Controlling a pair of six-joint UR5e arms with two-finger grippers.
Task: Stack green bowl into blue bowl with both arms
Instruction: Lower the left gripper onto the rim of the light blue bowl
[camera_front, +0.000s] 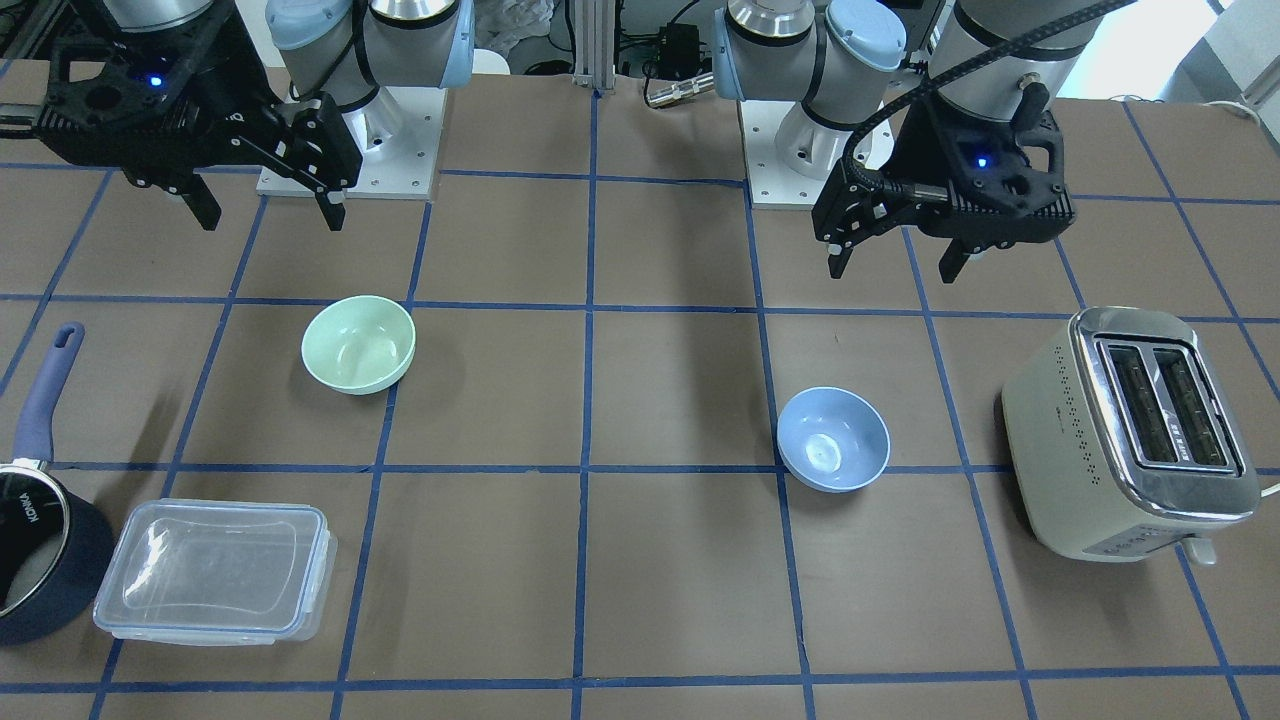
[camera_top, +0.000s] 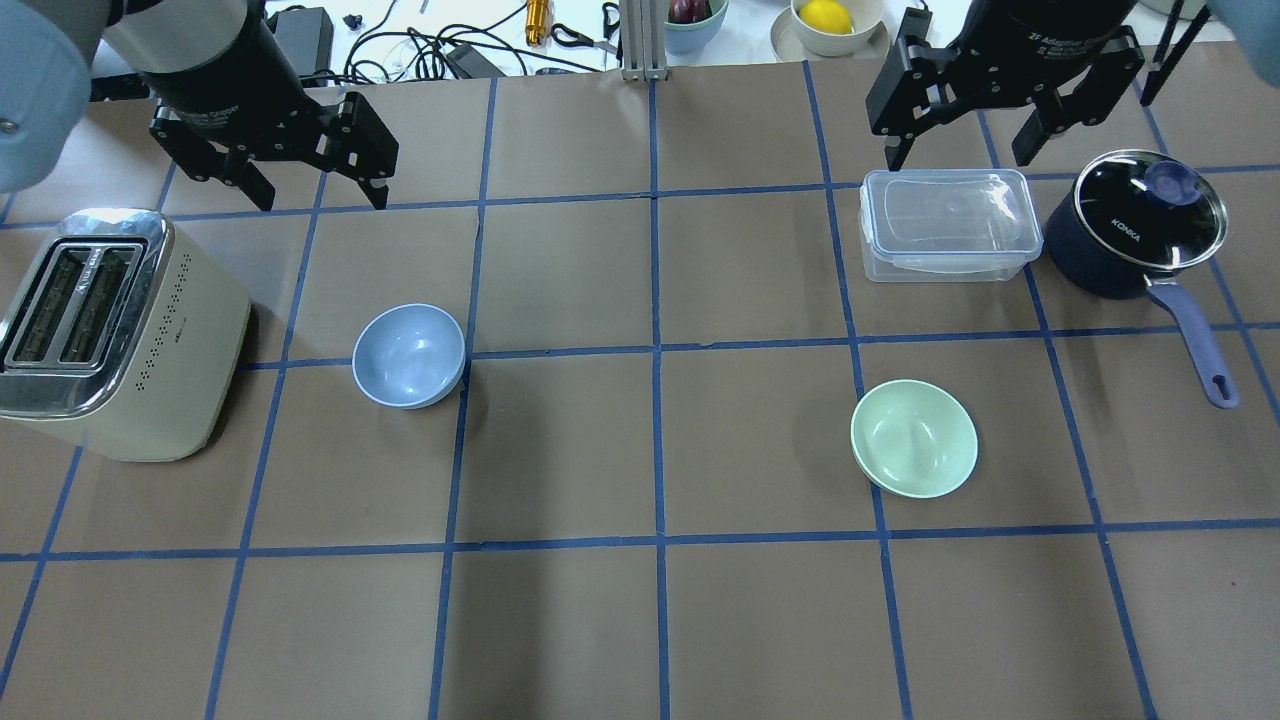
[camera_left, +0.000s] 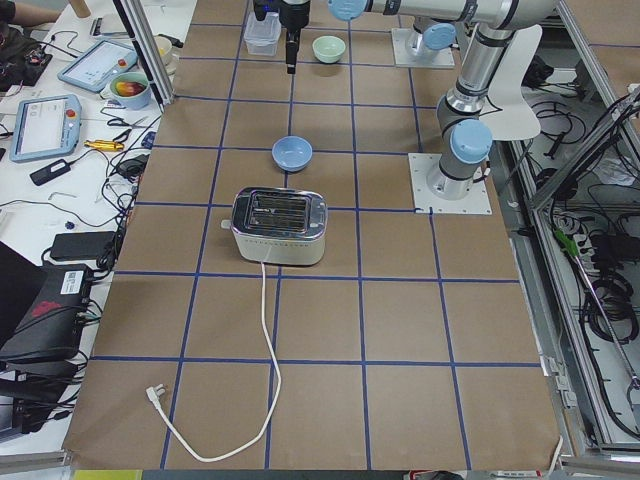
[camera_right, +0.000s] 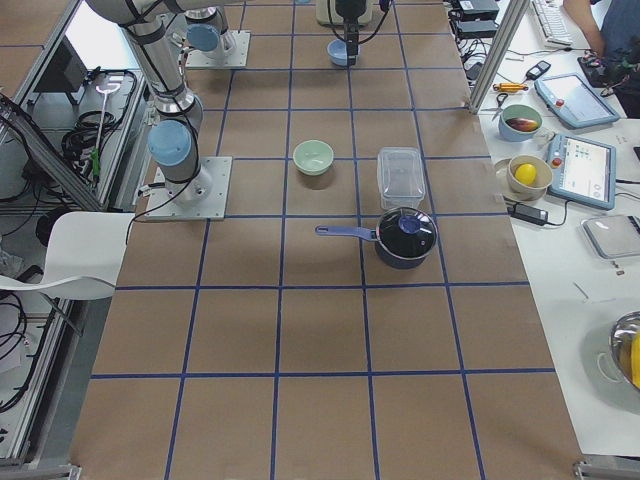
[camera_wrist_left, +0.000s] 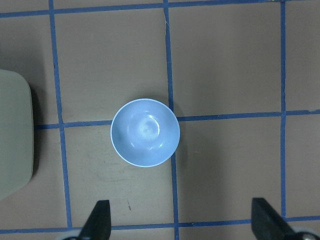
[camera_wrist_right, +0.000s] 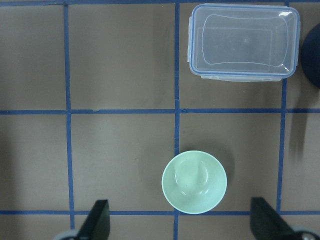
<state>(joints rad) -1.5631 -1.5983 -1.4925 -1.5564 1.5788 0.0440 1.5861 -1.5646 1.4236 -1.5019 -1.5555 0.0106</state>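
The worktop (camera_top: 650, 600) carries the two bowls well apart and neither is lifted, so I judge that the step in hand is the first reach down to them. To do it well, mind the big things first. The toaster (camera_top: 120, 335) stands near the blue bowl (camera_top: 409, 356) on its outer side. The lidded saucepan (camera_top: 1130, 235) and the clear plastic container (camera_top: 948, 225) stand beyond the green bowl (camera_top: 914, 438), on the side away from the robot. Lower the right tool (camera_top: 957, 158) slowly and keep it on the robot's side of the container. A glossy bowl will probably slip, so I think you should take the rim with one finger inside and one outside, and lift it level. The left tool (camera_top: 322, 195) can hold the blue bowl's rim in the same way while the green bowl goes in.

Both tools are released, with the jaws spread wide and nothing between them, and both hang high above the worktop. In the right wrist view the green bowl sits upright just ahead of the fingers (camera_wrist_right: 97, 220), almost on the middle line between them. In the left wrist view the blue bowl lies further ahead of the fingers (camera_wrist_left: 100, 217) and to the left of the middle line. The left tool therefore probably needs a small sideways correction before it descends.
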